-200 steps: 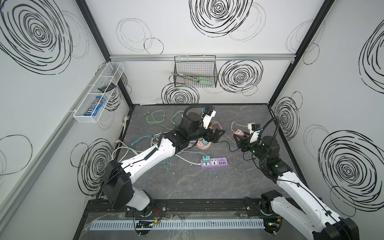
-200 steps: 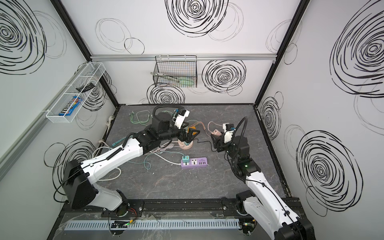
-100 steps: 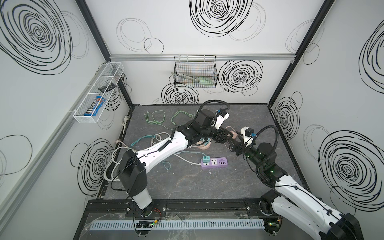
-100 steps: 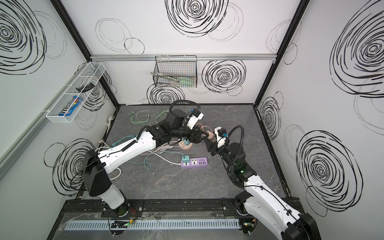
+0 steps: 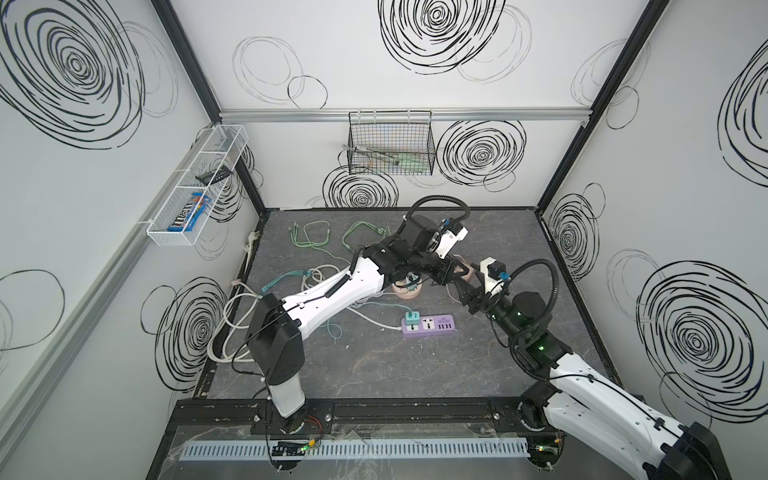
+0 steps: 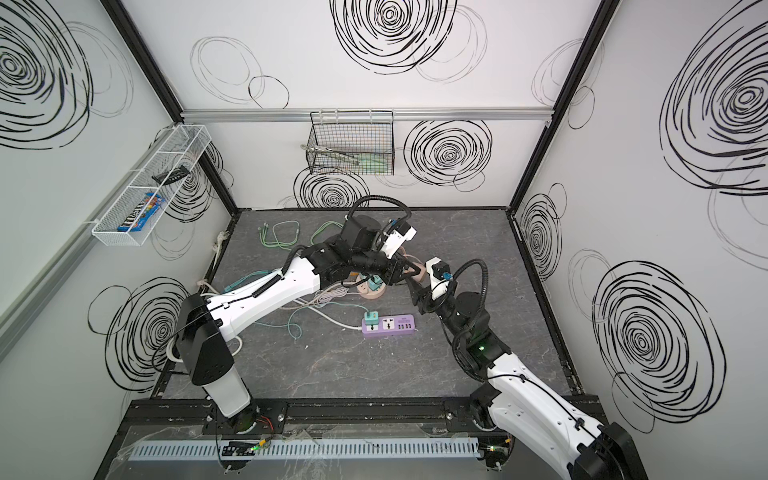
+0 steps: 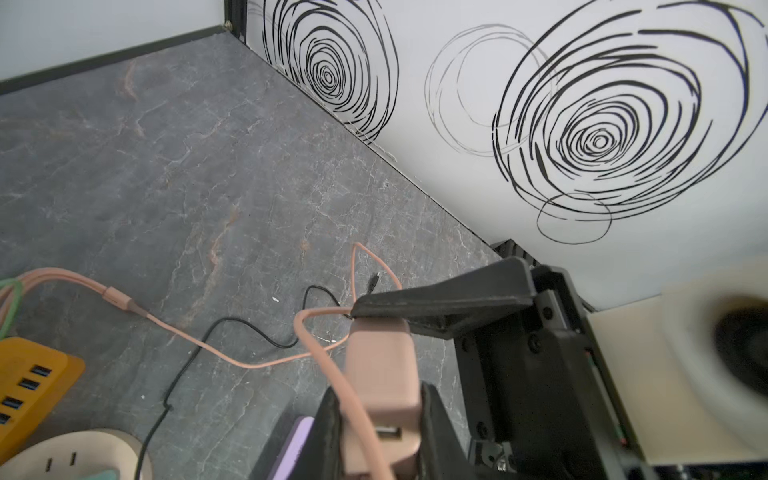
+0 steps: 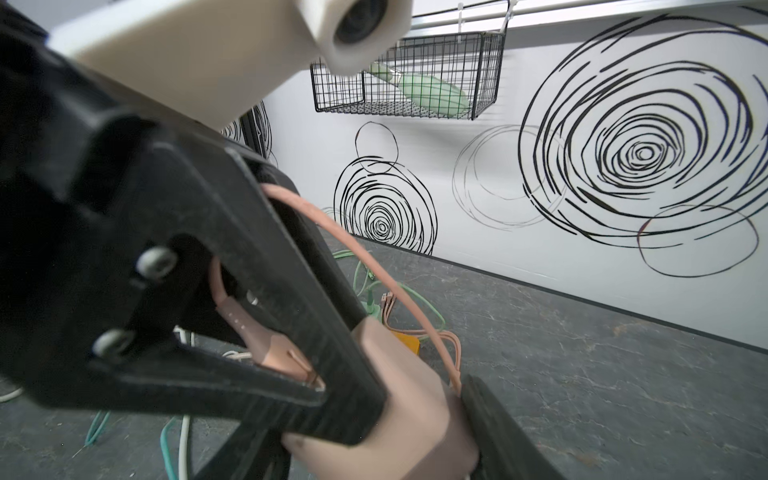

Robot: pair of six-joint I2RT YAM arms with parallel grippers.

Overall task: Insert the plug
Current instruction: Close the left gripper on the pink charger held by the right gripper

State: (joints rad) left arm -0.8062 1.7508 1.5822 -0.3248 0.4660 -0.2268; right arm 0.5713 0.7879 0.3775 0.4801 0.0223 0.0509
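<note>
Left claw [image 7: 380, 390] and right claw [image 8: 415, 409] both clamped on adapter [image 7: 380, 357]. Risks: opposing pulls twist it loose; cable [image 7: 249, 363] draped over left claw snags.

2 white arms [image 5: 332, 291], black joints [image 5: 274, 345], looped black cables [image 5: 436, 198]

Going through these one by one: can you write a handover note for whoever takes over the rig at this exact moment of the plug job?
Left hand: shut on the pink charger.
Right hand: shut on the pink charger, held off the table where the two arms meet.
Done: the charger is picked up, and both hands are on it.
Left: the charger's port looks empty in the left wrist view. Line the charger up with a power strip socket and push it in.
</note>
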